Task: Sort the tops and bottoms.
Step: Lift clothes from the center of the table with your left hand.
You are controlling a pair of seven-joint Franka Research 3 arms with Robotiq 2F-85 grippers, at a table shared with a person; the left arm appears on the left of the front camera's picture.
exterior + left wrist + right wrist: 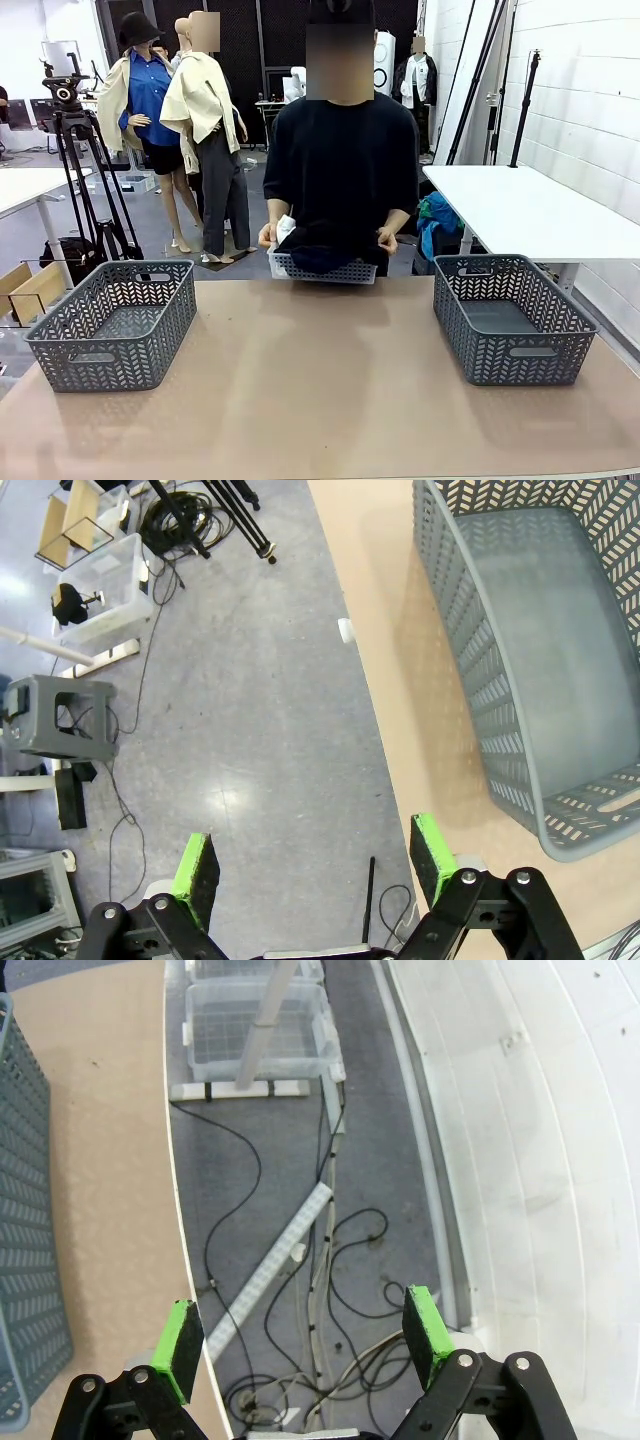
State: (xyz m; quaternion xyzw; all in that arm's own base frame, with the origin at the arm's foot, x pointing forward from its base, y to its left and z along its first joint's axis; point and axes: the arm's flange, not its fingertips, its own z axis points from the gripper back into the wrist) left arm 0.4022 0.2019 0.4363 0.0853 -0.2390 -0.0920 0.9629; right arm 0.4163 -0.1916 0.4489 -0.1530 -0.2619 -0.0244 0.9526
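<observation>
Brown table (320, 400). One grey basket (150, 335) sits at the table's left end and a second grey basket (510, 365) at its right end, well apart.

A person (340, 160) stands at the table's far edge holding a third basket (335, 272) just above that edge. One hand (266, 236) grips one end, the other hand (387, 238) the opposite end. Dark garments (320, 245) are heaped in this third basket. A bit of white cloth (285, 228) shows at the side of the heap.

Left gripper (312, 850): released, jaws wide, grey floor (250, 730) showing between the pads. It hangs just off the table's left edge.

Right gripper (300, 1328): released, jaws wide. It hangs past the table's right edge, over cables (330, 1260).
</observation>
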